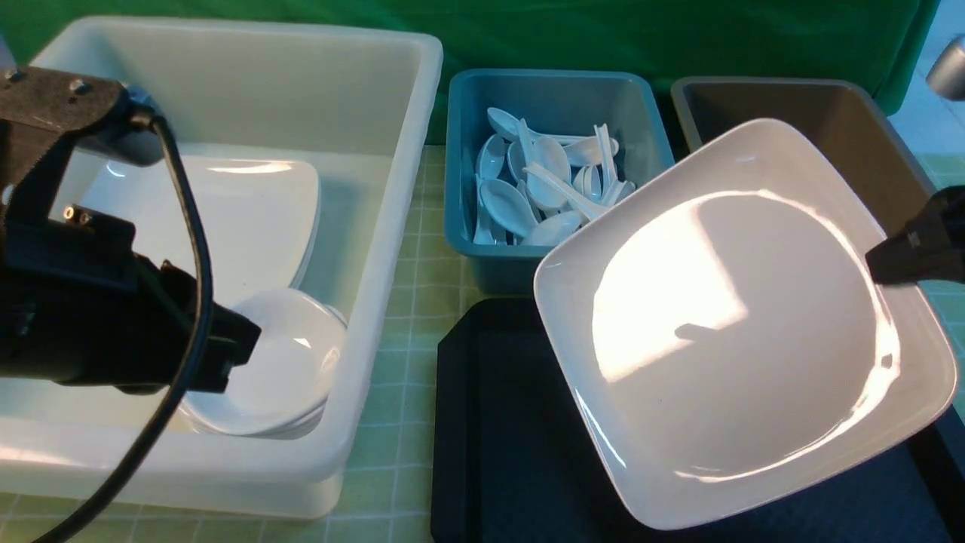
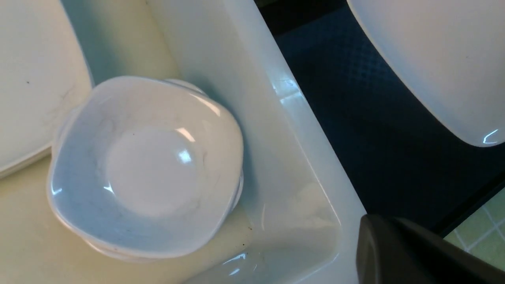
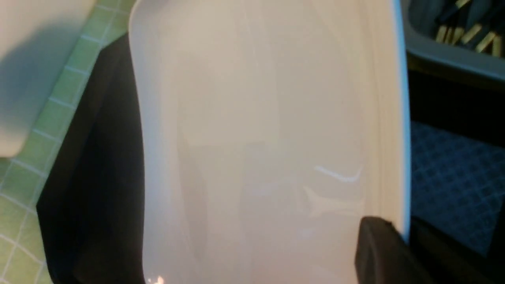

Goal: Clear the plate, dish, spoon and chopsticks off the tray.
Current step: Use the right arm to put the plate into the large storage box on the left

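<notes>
Green checked cloth (image 1: 422, 264) lying under tubs, green backdrop hanging behind.

Front view: right gripper (image 1: 897, 256) pinching plate (image 1: 739, 332) by its right rim and tilting it over tray (image 1: 513, 452) (probably bound for white tub (image 1: 392, 226), where plate stack (image 1: 226, 219) is sitting). Left gripper (image 1: 237, 351) hovering over that tub, jaws pressed together, carrying nothing.

Left wrist view: small dishes (image 2: 146, 169) nesting in tub corner, just beside plate stack.

Right wrist view: finger (image 3: 378, 252) clamping plate rim, with tray's textured floor showing beneath.

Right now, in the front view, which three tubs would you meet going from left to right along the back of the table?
Large white tub → blue tub holding white spoons → brown-grey tub.
</notes>
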Controlling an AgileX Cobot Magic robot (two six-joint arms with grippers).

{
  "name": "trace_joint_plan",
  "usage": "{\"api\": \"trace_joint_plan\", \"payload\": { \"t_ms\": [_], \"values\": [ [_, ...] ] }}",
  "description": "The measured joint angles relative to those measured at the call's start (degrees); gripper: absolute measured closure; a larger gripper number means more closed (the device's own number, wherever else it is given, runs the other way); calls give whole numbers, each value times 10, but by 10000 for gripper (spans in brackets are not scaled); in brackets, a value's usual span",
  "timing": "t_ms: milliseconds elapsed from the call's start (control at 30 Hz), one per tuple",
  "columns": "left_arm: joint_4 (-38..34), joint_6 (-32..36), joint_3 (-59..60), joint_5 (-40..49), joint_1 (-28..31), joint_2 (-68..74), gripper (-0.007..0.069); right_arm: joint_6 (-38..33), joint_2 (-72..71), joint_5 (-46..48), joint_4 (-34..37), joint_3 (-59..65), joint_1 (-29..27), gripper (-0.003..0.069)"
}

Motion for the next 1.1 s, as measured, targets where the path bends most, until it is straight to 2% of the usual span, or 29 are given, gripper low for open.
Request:
{"api": "trace_joint_plan", "payload": {
  "t_ms": [167,233,300,400,467,533,667,767,800,933,1100],
  "values": [
    [18,-29,0,-9,0,0,641,12,0,15,0,-63,0,636],
    [46,-55,-2,-17,0,0,641,15,0,15,6,-87,0,636],
    [120,-118,-11,-31,6,0,641,19,8,14,35,-144,0,636],
    [153,-140,-17,-34,20,0,641,19,22,14,65,-182,0,636],
    [178,-155,-20,-38,49,0,641,20,44,11,99,-220,4,636],
    [192,-163,-20,-40,117,0,641,28,93,-2,134,-281,29,636],
    [183,-167,-21,-44,224,0,641,58,184,-30,142,-378,91,636],
    [143,-167,-21,-52,302,0,641,86,268,-55,142,-471,147,635],
    [140,-163,-21,-52,302,0,641,86,274,-57,142,-478,150,635],
    [74,-132,-21,-56,344,0,641,139,400,-115,144,-613,230,635],
    [58,-128,-21,-55,346,0,641,208,520,-194,147,-713,298,635]
  ]
}}
